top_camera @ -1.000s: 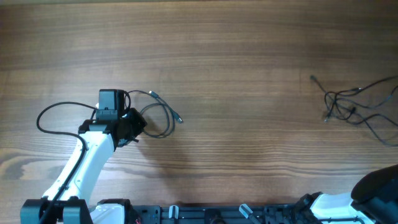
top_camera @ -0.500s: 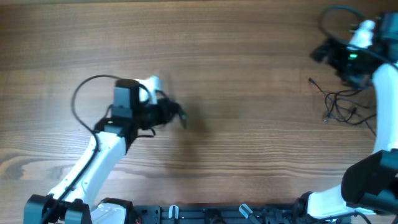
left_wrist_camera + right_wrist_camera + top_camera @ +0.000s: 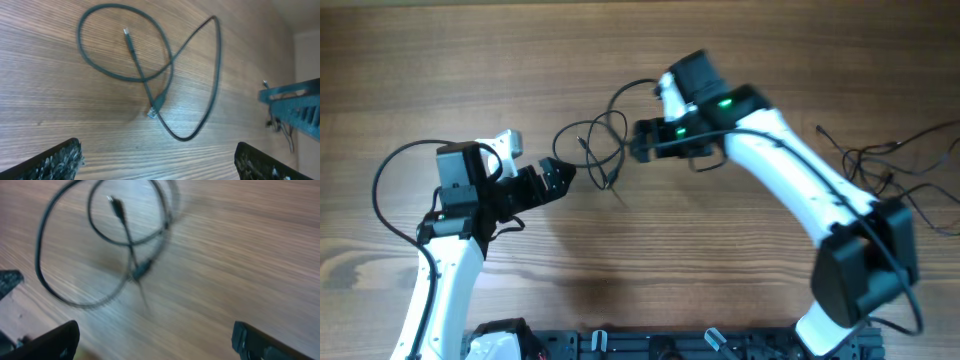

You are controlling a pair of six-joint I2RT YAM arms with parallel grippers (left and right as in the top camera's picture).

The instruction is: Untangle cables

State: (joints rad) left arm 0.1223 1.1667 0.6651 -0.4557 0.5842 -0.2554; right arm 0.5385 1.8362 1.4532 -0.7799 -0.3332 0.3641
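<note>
One looped cable [image 3: 592,158] on table [image 3: 720,270] between left gripper [image 3: 563,174] and right gripper [image 3: 638,140], both wide-open, empty; tangled cable [image 3: 868,165] near right edge.

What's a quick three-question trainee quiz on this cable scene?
1. True or false: the left gripper is shut on the thin black looped cable.
2. Is the right gripper open or shut?
3. The tangled bundle of thin black wire lies: A between the grippers; B at the robot's far right; C in the left gripper.
Key: 1 false; 2 open; 3 B.
</note>
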